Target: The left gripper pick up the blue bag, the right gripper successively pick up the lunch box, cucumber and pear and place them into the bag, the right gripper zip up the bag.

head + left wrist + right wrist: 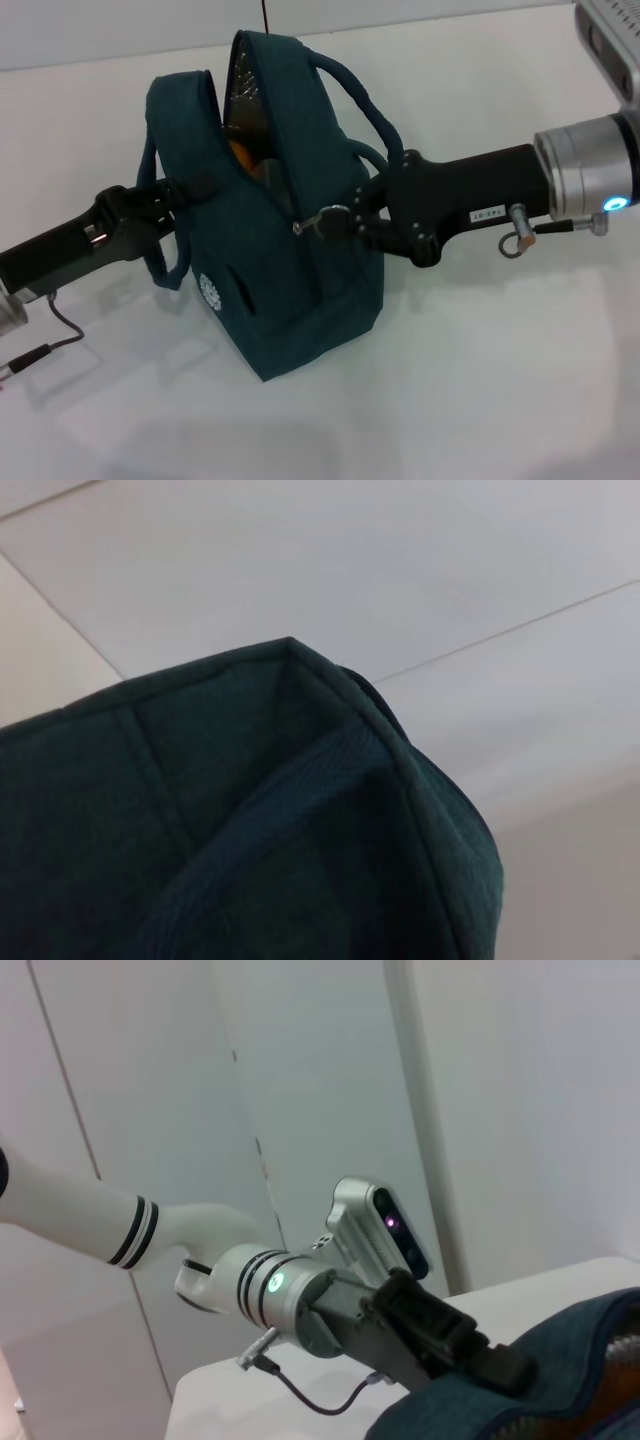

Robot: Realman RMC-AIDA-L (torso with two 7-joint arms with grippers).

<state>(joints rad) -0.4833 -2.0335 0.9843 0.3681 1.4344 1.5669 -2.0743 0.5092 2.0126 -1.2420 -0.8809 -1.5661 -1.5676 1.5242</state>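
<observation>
The blue bag (pixel 280 270) stands upright mid-table, its top gaping along the zipper, with foil lining showing inside. A yellow-orange patch in the opening is the pear (pixel 241 154). The lunch box and cucumber are hidden from view. My left gripper (pixel 172 192) comes in from the left and grips the bag's left side edge; in the right wrist view the left gripper (pixel 495 1368) clamps the bag rim (pixel 560 1360). My right gripper (pixel 326 221) reaches in from the right, shut on the metal zipper pull (pixel 299 228) at the bag's front face. The left wrist view shows bag fabric (pixel 250 810).
The white table (pixel 480 380) lies all around the bag. The left arm's thin black cable (pixel 55 330) trails at the near left. A loop handle (pixel 360 105) arches over the right gripper's arm.
</observation>
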